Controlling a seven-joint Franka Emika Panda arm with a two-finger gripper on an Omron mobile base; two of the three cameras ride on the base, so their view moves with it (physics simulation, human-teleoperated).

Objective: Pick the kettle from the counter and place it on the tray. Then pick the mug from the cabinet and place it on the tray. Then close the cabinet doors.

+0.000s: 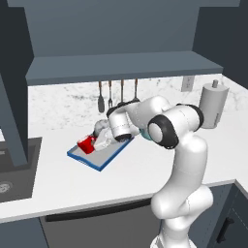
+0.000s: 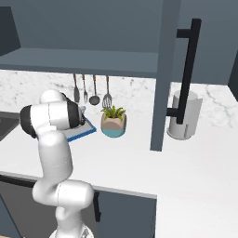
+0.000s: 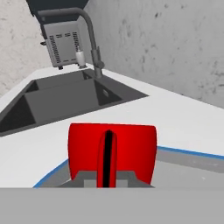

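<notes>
While the gripper [image 3: 106, 181] stands closed on the mug [image 3: 112, 151], the red body sits low over the tray [image 1: 104, 160], near the tray's sink-side corner, with the blue rim passing just behind and beside it in the hand view. Whether the mug's base already touches the grey tray surface cannot be told. The kettle [image 1: 100, 127] rests at the tray's far edge, just beside the wrist. Risk one: release from above the surface could let the mug tip or roll toward the near rim and off onto the counter [image 1: 63, 179]. Risk two: a sideways retreat of the hand could knock the kettle, since the two lie close together. Risk three: the mug stands near the tray's corner, so a small shift toward the sink [image 3: 65, 94] would leave it straddling the rim. The cabinet doors [image 2: 162, 74] under the counter are closed.
</notes>
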